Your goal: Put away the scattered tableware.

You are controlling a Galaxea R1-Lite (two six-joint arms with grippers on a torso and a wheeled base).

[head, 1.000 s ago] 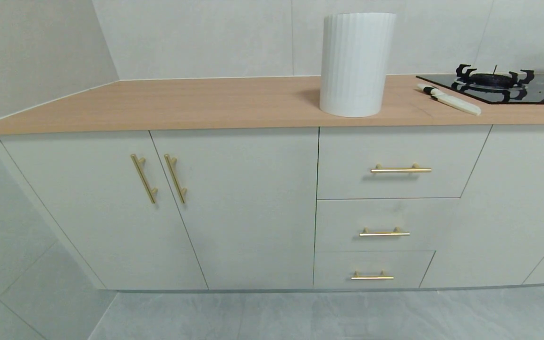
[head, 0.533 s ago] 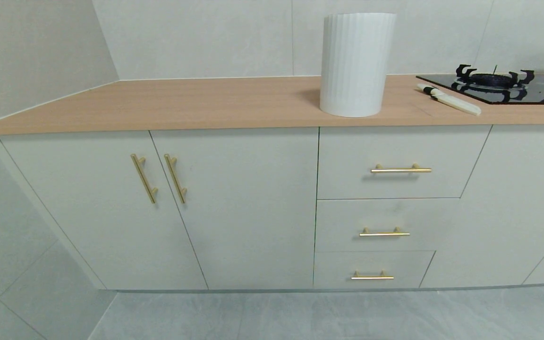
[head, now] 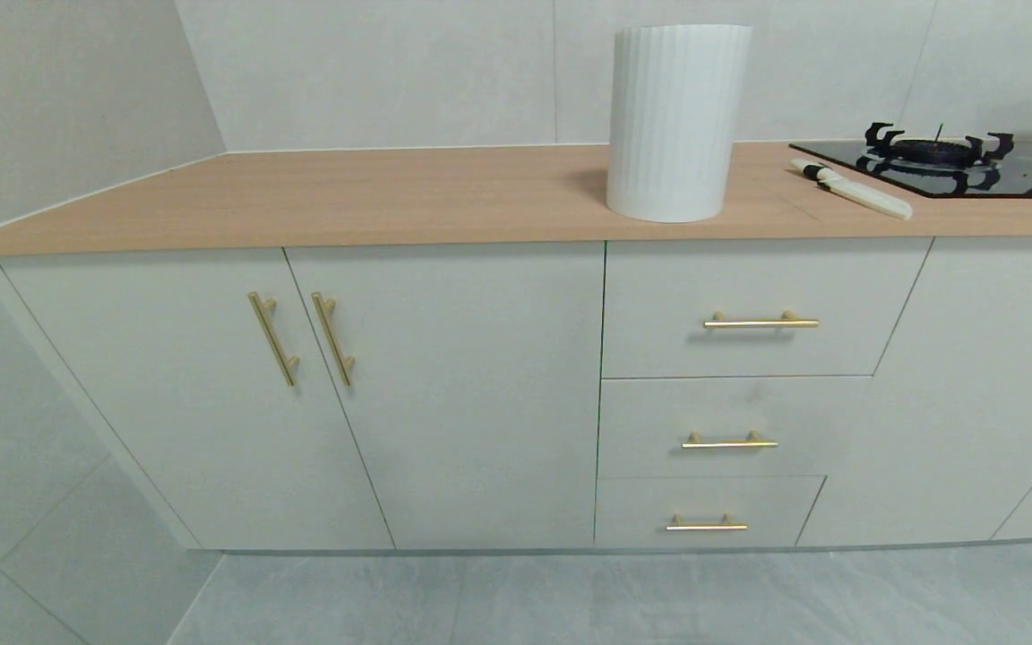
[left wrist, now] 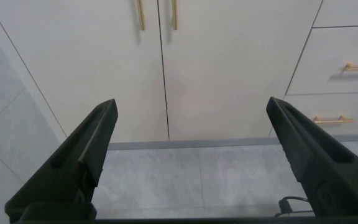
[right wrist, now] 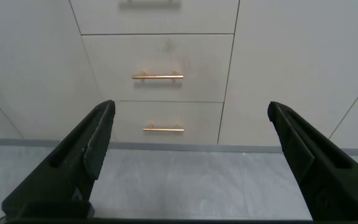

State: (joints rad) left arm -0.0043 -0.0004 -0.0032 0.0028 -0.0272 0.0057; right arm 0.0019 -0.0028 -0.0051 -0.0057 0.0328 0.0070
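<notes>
Nothing has moved since the earlier frames. On the worktop (head: pixel 391 193), the knife (head: pixel 852 188) lies between the white canister (head: pixel 673 125) and the hob (head: pixel 946 166). Both the left pincer (left wrist: pixel 191 106) and the right pincer (right wrist: pixel 191 106) gape wide and empty, low before the cabinet (head: pixel 471 385).

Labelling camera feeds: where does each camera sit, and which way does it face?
Head view: on the head, looking forward and down at the counter, canister and knife.
Left wrist view: low, facing the doors past the open left gripper.
Right wrist view: low, facing the drawers past the open right gripper.
Shared: head and right wrist views both show the two lower drawers.
</notes>
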